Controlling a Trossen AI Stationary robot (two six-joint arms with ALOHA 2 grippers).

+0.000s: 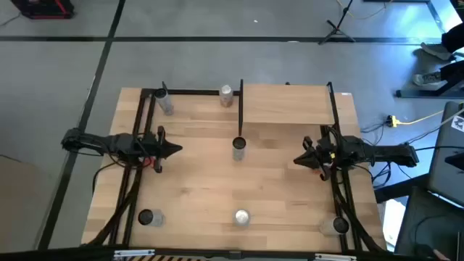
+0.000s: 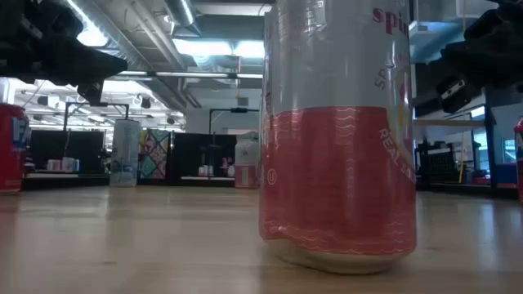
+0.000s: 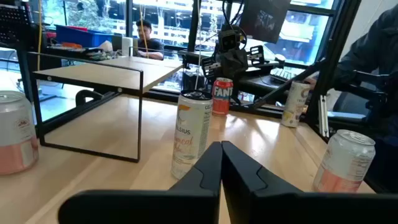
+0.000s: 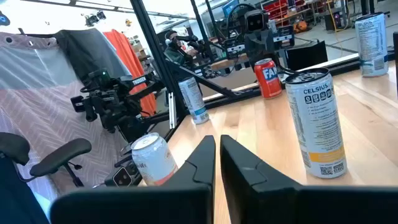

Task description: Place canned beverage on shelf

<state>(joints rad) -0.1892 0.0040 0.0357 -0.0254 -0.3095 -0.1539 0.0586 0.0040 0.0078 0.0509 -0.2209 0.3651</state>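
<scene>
We take the white can [image 1: 238,148] at the middle of the worktop [image 1: 196,181] as our landmark. Left of it, our left claw [image 1: 176,150] hovers with fingers pressed together, gripping nothing, tips pointing at the can. The can stands upright on the bare worktop, just in front of the shelf [image 1: 286,98], whose pale board fills the far right corner. Right of the can, our right claw [image 1: 296,161] hovers closed and empty, also pointing toward it.
</scene>
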